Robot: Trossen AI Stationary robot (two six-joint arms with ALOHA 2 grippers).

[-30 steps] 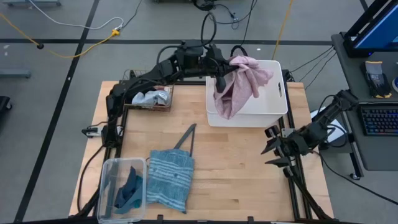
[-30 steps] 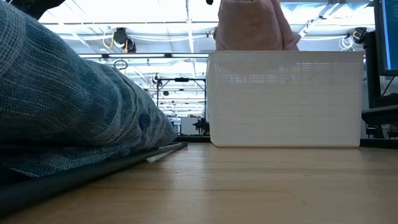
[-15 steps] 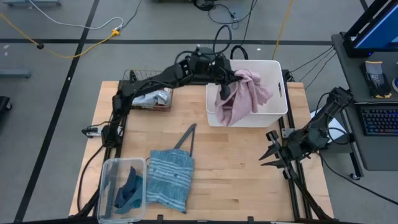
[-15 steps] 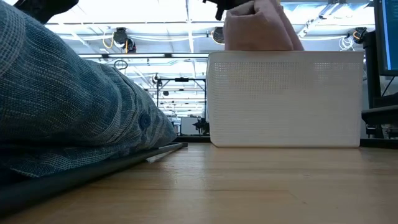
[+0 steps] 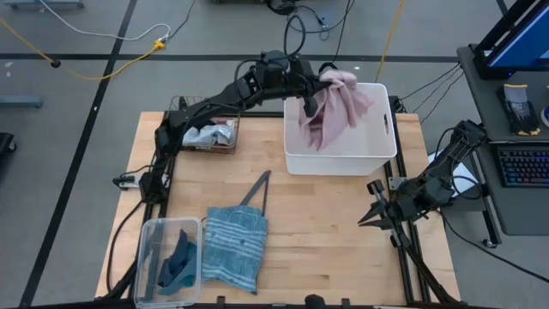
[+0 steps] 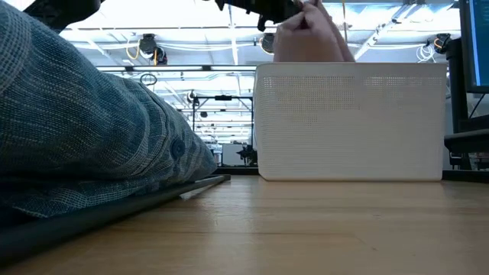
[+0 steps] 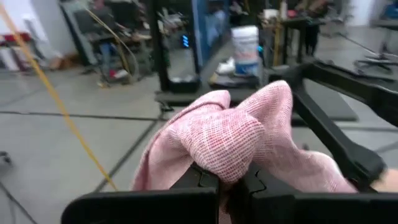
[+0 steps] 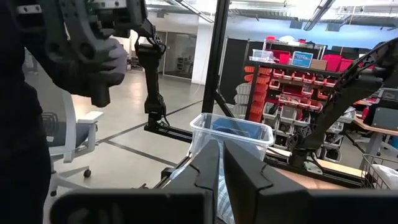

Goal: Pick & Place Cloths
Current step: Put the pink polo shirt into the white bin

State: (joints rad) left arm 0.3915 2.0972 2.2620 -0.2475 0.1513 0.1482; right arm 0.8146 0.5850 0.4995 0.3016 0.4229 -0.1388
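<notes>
The left pincer (image 5: 310, 104), clamped on the pink cloth (image 5: 336, 107), hangs over the white bin (image 5: 377, 150) at one o'clock (wire basket (image 5: 225, 146) at ten); cloth droops, crumpled.

I see a white rectangular plastic bin (image 5: 383, 137) at the upper right of the light wooden table (image 5: 326, 232). A clear plastic tub (image 5: 146, 245) sits at the lower left, a small wire basket (image 5: 230, 146) at the upper left, thin grey cloth straps mid-table.
</notes>
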